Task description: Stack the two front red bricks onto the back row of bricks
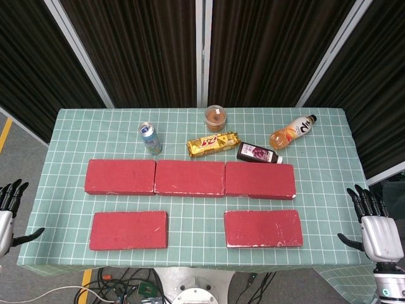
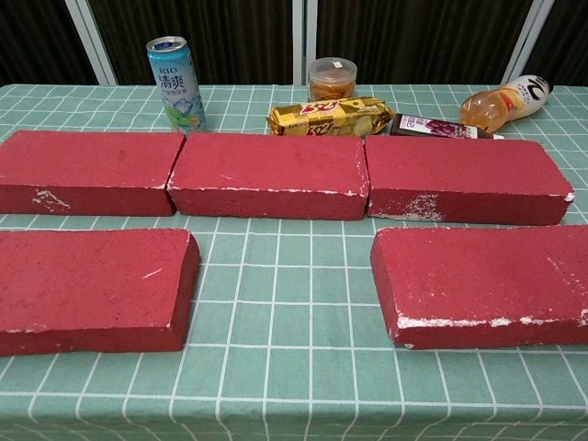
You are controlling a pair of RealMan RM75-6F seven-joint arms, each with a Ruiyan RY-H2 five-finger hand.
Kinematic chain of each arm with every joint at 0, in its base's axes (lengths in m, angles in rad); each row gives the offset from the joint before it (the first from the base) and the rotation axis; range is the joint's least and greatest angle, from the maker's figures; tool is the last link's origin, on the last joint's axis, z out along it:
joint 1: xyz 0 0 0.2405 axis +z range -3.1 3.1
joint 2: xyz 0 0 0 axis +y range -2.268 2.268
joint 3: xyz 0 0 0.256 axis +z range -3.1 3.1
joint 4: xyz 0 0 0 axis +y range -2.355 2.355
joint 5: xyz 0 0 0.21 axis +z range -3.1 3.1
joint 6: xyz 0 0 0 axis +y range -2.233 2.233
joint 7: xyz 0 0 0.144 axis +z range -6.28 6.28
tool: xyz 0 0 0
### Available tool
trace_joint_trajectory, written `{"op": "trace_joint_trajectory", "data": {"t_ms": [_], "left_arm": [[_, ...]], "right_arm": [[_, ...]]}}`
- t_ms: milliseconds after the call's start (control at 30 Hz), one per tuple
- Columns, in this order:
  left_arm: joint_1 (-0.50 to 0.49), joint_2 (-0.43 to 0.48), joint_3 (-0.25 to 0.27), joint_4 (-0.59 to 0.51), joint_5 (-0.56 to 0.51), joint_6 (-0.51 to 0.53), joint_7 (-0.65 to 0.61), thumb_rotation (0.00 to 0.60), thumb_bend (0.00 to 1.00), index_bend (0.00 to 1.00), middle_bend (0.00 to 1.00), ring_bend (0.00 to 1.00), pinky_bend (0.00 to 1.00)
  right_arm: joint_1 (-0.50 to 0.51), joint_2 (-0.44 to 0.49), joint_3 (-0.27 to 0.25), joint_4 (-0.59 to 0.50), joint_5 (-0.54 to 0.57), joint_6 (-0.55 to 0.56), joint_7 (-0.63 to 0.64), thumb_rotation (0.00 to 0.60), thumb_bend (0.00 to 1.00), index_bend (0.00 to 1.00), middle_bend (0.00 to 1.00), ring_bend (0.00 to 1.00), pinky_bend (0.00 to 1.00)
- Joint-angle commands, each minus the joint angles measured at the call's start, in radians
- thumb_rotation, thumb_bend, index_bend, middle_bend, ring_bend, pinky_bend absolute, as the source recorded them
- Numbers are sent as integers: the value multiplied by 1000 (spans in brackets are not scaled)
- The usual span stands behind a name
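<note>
Three red bricks lie end to end in the far row. Two front bricks lie near, well apart. Behind, a can stands, apparently upright.

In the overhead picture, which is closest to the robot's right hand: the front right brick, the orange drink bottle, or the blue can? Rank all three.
From the right hand:
1. Front right brick, right beside it at the table's near edge.
2. Orange drink bottle, lying at the back right.
3. Blue can, standing back left of centre.

This looks like a robot test lab: a surface under a green cloth with white grid lines, dark ribbed wall panels with pale metal frames, and loose cables on the grey floor below the front edge.
</note>
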Motion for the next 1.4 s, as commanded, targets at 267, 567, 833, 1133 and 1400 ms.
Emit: {"op": "trace_joint_trajectory", "data": {"t_ms": [267, 567, 833, 1133, 1400], "left_arm": [[8, 6, -2, -8, 15, -11, -13, 600, 0, 18, 0, 0, 0], [-14, 53, 38, -111, 101, -73, -40, 600, 0, 18, 0, 0, 0], [-108, 49, 60, -271, 188, -231, 35, 600, 0, 8, 0, 0, 0], [-202, -70, 32, -419, 94, -406, 177, 600, 0, 0, 0, 0, 0], [-270, -168, 21, -467, -90, -532, 347, 600, 0, 0, 0, 0, 0]], "right_arm": [[-7, -15, 19, 0, 0, -1, -13, 600, 0, 0, 0, 0, 0], [-11, 21, 42, -34, -3, 3, 19, 600, 0, 0, 0, 0, 0], [9, 63, 75, -67, 9, -22, 54, 600, 0, 0, 0, 0, 0], [20, 88, 102, -65, 41, -47, 98, 600, 0, 0, 0, 0, 0], [18, 83, 103, -41, 63, -67, 110, 600, 0, 0, 0, 0, 0]]}}
